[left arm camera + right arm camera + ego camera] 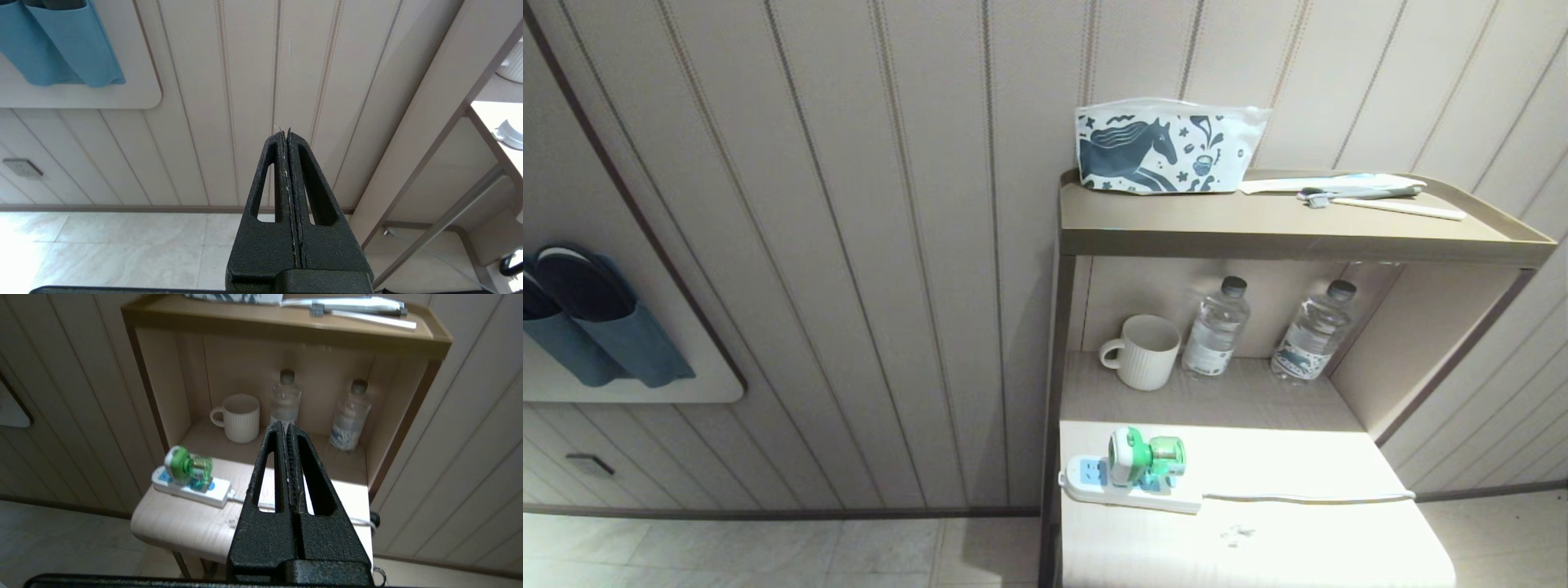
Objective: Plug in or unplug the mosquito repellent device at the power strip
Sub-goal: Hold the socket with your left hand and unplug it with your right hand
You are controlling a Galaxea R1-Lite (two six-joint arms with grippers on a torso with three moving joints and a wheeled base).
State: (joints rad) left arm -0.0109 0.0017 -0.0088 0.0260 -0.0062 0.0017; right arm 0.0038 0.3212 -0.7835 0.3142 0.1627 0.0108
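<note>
The mosquito repellent device [1145, 456] sits plugged into the power strip [1131, 486] on the left part of the lower table top, its white and green head to the left and its green bottle lying along the strip. In the right wrist view the device [188, 467] and the strip [192, 486] lie well ahead of my right gripper [286, 426], which is shut and empty, short of the table. My left gripper [286, 134] is shut, empty, and faces the panelled wall left of the shelf unit. Neither arm shows in the head view.
A ribbed white mug [1143, 351] and two clear water bottles [1215, 328] [1313, 331] stand in the alcove behind the strip. The strip's thin cord [1307, 496] runs right over the table edge. A horse-print pouch [1164, 149] and toothbrushes [1372, 196] lie on the top shelf [1258, 237].
</note>
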